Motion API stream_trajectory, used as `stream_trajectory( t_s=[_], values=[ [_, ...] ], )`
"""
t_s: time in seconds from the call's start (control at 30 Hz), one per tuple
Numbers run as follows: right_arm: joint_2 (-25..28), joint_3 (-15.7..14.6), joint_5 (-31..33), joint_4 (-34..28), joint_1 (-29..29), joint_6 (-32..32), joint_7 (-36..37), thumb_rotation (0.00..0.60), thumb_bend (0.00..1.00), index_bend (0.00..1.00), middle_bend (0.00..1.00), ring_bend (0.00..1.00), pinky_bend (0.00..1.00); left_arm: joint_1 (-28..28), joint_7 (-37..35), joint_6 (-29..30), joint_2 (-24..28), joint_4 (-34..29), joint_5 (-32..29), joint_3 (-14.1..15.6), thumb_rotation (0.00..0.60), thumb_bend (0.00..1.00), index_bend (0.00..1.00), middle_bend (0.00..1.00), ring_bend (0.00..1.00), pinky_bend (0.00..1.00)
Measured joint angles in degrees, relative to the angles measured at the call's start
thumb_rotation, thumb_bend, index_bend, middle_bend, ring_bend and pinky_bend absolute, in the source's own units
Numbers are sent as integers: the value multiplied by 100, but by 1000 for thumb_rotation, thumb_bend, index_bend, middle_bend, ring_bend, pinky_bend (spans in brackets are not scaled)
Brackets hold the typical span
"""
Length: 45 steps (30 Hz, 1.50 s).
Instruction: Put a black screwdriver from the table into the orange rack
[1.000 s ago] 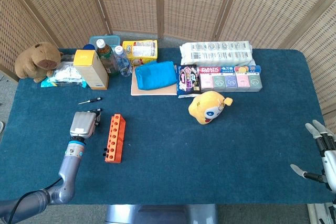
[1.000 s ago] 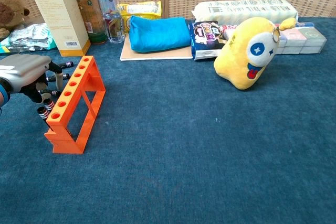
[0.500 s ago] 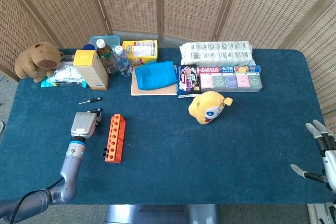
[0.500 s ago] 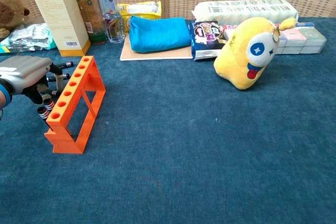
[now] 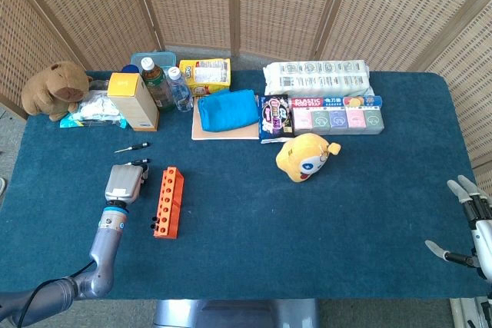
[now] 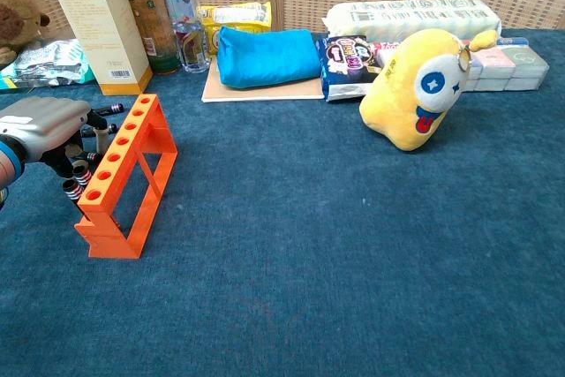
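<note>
The orange rack (image 5: 167, 202) (image 6: 124, 174) stands on the blue table left of centre, its row of holes empty. My left hand (image 5: 124, 182) (image 6: 40, 123) hovers palm-down just left of the rack, fingers curled down. Several black screwdrivers with striped handles (image 6: 78, 178) lie under and beside it. One black handle (image 6: 110, 109) (image 5: 141, 162) sticks out past the hand, and another end (image 5: 151, 226) shows by the rack's near corner. Whether the fingers grip one is hidden. A thin screwdriver (image 5: 132, 147) lies further back. My right hand (image 5: 470, 224) hovers open at the table's right edge.
A yellow plush toy (image 5: 306, 157) (image 6: 419, 86) sits mid-table. Along the back stand a yellow box (image 5: 132, 101), bottles (image 5: 157, 82), a blue pouch (image 5: 227, 110), snack packs (image 5: 335, 117) and a brown plush (image 5: 55, 88).
My left hand has hardly moved. The rack, the screwdrivers and the right hand have not moved.
</note>
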Motion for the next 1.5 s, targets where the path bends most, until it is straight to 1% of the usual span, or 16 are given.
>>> stream_trajectory(
  t_s=[0.17,0.43,0.83,1.03,1.3,1.4,1.5],
  values=[
    [2,0,-4,-3,-2,8,9,600,127,37,21,0,0,6,5,46,18,-44,0,-7,600,402,564,1000,1000,1000],
    [-5,-2,-1,-10,3,-2,-17,600,127,37,21,0,0,23,-22,84,82,-162,-4,-19,600,403,565,1000,1000,1000],
    [-15,-5,3,-31,8,-15,-69,600,127,37,21,0,0,97,11,306,481,-811,22,-67,600,403,565,1000,1000,1000],
    [-21,-2,20,-32,17,-37,-88,600,127,37,21,0,0,176,30,419,811,-1347,10,-71,600,402,565,1000,1000,1000],
    [-44,-17,0,-52,25,-55,-178,600,127,37,21,0,0,409,-33,732,1622,-2481,191,-6,600,402,565,1000,1000,1000],
    [-59,-25,-13,-58,23,-52,-226,600,127,37,21,0,0,528,-204,807,1982,-2935,316,43,600,402,569,1000,1000,1000],
    [-73,-30,-15,-62,22,-52,-267,600,127,37,21,0,0,648,-559,822,2343,-3315,446,82,600,401,575,1000,1000,1000]
  ],
)
